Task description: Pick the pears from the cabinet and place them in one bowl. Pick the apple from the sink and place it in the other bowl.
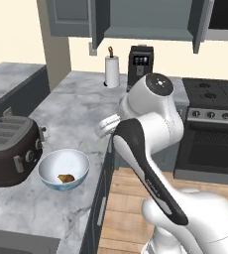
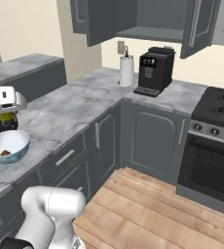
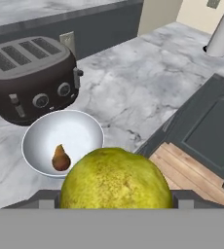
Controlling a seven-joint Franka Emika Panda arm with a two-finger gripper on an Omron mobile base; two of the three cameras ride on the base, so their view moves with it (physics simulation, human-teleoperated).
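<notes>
My gripper (image 3: 116,197) is shut on the yellow-green pear (image 3: 116,180), which fills the lower middle of the hand view and hides the fingertips. From the right base view the gripper (image 2: 7,108) hangs with the pear (image 2: 6,116) just above the white and pale blue bowl (image 2: 7,146). The brownish-red pear (image 1: 65,177) lies inside that bowl (image 1: 64,168). In the hand view the bowl (image 3: 63,141) and its brown pear (image 3: 60,159) sit to the left of the held fruit. The cabinet (image 1: 145,22) stands with its doors open. The apple and the other bowl are out of view.
A dark toaster (image 1: 12,149) stands just left of the bowl. At the back are a paper towel roll (image 1: 111,71) and a coffee machine (image 1: 140,64). The stove (image 1: 212,124) is on the right. A dark sink edge (image 1: 17,243) shows at the bottom left.
</notes>
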